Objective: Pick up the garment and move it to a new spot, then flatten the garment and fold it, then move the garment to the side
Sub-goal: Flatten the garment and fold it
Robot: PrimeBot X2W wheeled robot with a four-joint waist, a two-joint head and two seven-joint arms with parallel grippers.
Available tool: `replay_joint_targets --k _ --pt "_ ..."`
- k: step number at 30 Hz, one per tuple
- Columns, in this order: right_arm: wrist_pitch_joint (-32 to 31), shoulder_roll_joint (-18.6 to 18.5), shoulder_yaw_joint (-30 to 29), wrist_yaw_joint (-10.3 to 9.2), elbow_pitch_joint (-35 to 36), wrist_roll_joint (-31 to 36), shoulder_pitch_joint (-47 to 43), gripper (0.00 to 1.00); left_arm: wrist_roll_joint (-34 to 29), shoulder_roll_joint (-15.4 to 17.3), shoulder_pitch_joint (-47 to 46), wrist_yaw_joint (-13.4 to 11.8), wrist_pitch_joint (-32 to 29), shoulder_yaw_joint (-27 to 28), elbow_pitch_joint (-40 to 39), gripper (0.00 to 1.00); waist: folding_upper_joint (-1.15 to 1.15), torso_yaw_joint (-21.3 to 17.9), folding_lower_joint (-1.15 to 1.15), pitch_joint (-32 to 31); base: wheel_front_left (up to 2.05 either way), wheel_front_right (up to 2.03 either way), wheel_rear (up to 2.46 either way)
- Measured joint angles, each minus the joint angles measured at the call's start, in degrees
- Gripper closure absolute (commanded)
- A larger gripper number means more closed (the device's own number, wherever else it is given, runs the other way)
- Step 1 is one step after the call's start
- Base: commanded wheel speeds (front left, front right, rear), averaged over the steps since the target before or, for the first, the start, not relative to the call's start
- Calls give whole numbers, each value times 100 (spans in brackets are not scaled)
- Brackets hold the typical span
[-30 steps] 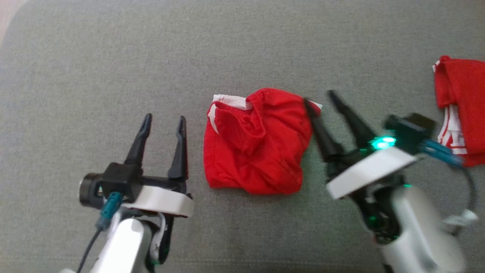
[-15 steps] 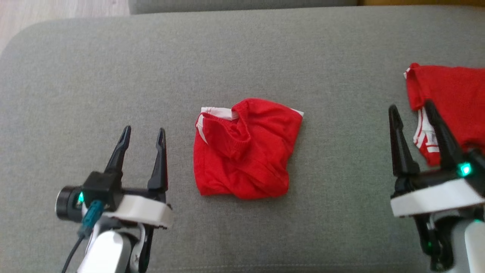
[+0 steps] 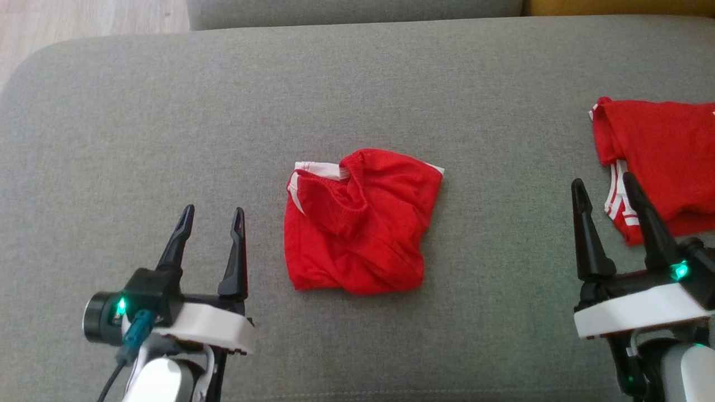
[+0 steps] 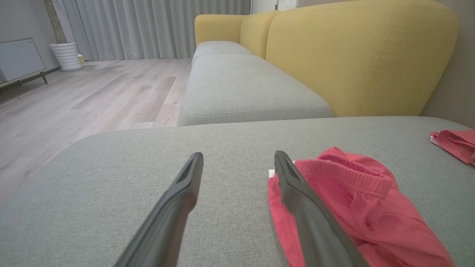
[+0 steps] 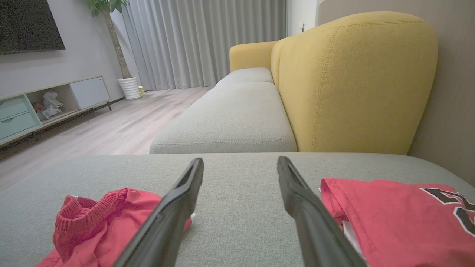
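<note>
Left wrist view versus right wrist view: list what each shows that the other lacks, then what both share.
Left wrist, not right wrist: the open left gripper.
Right wrist, not left wrist: the open right gripper, a TV, a tree trunk, black lettering on the shirt.
Both: the crumpled garment, the shirt, the grey cushion, the yellow backrest, curtains, a white pot.

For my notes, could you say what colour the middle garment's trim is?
White trim, best in head view.
</note>
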State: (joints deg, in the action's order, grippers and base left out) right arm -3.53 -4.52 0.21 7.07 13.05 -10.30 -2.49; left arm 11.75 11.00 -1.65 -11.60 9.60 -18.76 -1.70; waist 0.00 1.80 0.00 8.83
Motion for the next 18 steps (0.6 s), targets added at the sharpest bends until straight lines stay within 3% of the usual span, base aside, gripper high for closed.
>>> replay_joint_targets --k 10,11,12,13,18 --pt "-57 7 -24 0 -59 30 2 0 54 7 -6 -8 0 -69 -5 0 0 28 0 50 0 0 0" --pt "-85 7 -47 0 -107 30 3 11 54 7 -11 -7 0 -77 -8 0 0 39 0 67 0 0 0" --pt "-103 5 -58 0 -151 31 8 82 54 7 -19 -7 0 -83 -9 0 0 53 0 89 0 0 0" --pt "-116 3 -55 0 -210 32 23 100 54 7 -32 -5 0 -90 -11 0 0 69 0 116 0 0 0" --pt "-126 0 145 0 -581 40 249 100 54 3 -214 2 5 -112 -11 0 0 162 0 245 0 0 0"
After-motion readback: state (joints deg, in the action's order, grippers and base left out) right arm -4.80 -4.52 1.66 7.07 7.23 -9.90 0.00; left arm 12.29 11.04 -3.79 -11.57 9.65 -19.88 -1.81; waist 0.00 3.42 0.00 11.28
